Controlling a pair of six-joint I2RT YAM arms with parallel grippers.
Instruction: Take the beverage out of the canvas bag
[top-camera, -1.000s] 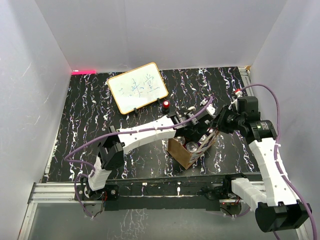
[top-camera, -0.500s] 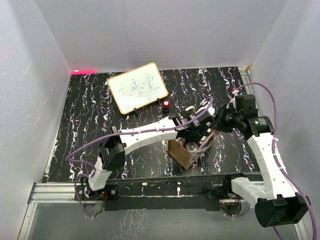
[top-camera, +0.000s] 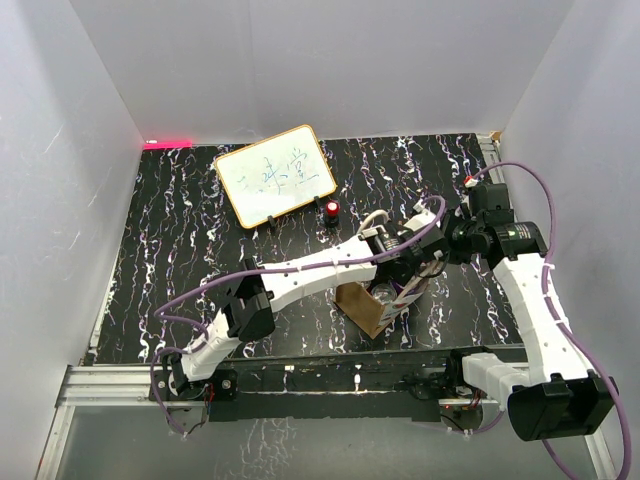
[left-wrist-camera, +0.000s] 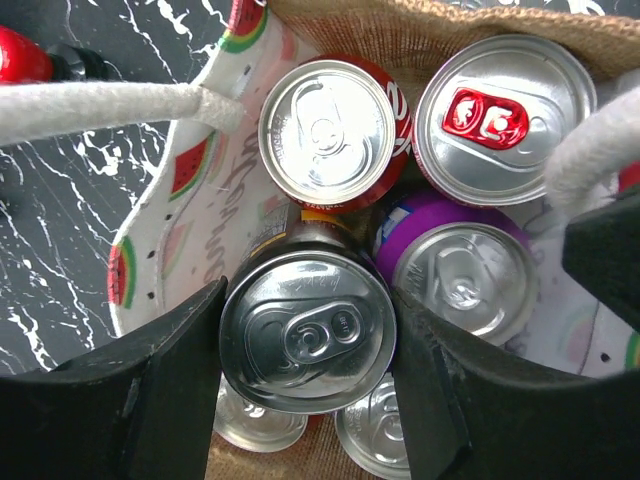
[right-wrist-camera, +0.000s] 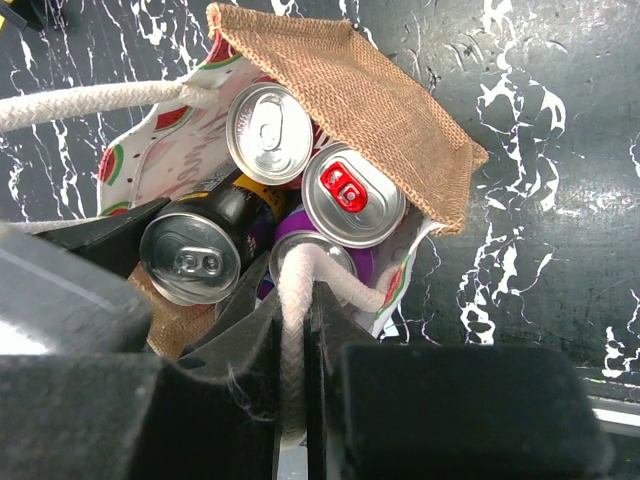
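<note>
The black counter (top-camera: 170, 230), veined with white, is carrying three things. A wood-framed whiteboard (top-camera: 275, 175) with handwriting is lying askew toward the far side, left of centre. A small red-topped object (top-camera: 331, 209) is sitting just beside its near right corner. The canvas bag (top-camera: 362, 310) is sitting nearer the front edge, right of centre.

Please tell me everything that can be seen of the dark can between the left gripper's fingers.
The dark can has a black body with a yellow band and a silver top, its tab flat and unopened. It is tilted inside the canvas bag, top higher than the neighbouring cans, clamped on both sides by the left gripper.
</note>
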